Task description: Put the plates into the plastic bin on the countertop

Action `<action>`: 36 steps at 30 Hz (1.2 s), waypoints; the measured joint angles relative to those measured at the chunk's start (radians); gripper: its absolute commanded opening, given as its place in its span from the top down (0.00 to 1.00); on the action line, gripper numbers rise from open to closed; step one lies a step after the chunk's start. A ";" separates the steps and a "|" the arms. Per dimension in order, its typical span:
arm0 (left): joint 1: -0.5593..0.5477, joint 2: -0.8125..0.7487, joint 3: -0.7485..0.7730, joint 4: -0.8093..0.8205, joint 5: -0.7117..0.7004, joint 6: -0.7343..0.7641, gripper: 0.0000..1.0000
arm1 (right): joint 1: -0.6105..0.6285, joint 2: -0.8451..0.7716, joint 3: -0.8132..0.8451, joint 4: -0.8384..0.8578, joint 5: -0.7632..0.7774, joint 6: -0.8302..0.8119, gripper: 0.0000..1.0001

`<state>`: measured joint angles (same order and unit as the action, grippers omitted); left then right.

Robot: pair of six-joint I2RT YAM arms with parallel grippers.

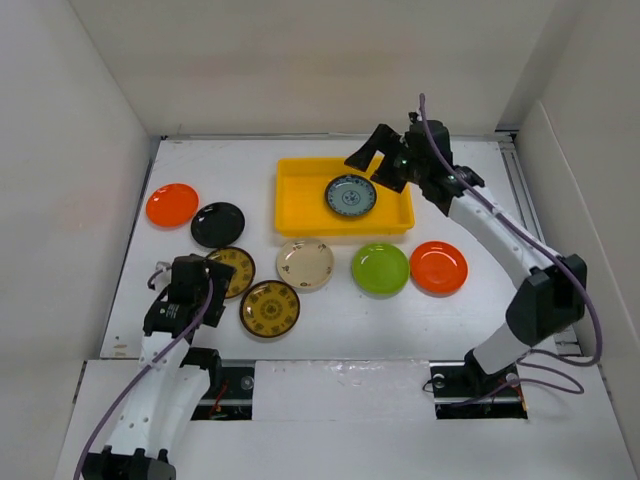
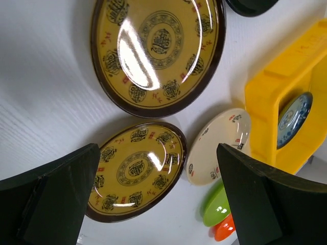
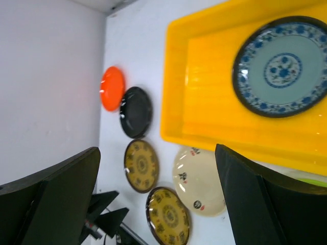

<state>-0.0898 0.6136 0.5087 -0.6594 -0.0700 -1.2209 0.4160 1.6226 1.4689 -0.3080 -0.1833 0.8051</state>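
My right fingers (image 3: 48, 204) stand wide and empty above the yellow bin (image 1: 296, 200); the blue-white plate (image 1: 350, 196) lies flat inside it, near its middle; my left fingers (image 2: 51, 199) are wide too, holding nothing, over a brown-gold plate (image 2: 135, 171) resting on the table (image 1: 420, 320) outside the bin.

left gripper (image 1: 203, 282) is hanging low near its base, jaws spread wide; right gripper (image 1: 377, 166) is stretching far forward, jaws gaping too
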 measured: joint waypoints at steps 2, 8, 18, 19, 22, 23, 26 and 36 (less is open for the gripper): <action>0.000 -0.022 -0.023 -0.008 -0.022 -0.046 0.01 | 0.016 -0.063 -0.028 0.023 -0.020 -0.007 0.00; 0.000 0.061 -0.041 -0.011 -0.091 -0.161 0.01 | 0.065 -0.175 -0.132 0.034 -0.068 -0.016 0.00; 0.000 0.349 -0.043 0.084 -0.147 -0.274 0.35 | 0.053 -0.373 -0.158 0.031 -0.166 -0.025 0.00; 0.000 0.362 -0.043 0.092 -0.150 -0.281 0.37 | 0.043 -0.392 -0.158 0.032 -0.178 -0.026 0.00; 0.000 0.386 -0.043 0.113 -0.153 -0.302 0.57 | 0.010 -0.439 -0.164 0.032 -0.214 -0.027 0.00; 0.000 0.394 -0.045 0.119 -0.154 -0.308 0.62 | 0.002 -0.451 -0.164 0.031 -0.220 -0.027 0.00; 0.000 0.420 -0.049 0.132 -0.162 -0.324 0.74 | -0.003 -0.477 -0.164 0.029 -0.239 -0.027 0.00; 0.000 0.394 -0.050 0.156 -0.169 -0.343 1.00 | -0.003 -0.528 -0.164 0.027 -0.280 -0.027 0.00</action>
<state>-0.0898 1.0073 0.4583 -0.5037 -0.2394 -1.5635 0.4133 1.0950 1.3045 -0.2813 -0.4633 0.7776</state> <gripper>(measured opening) 0.068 0.999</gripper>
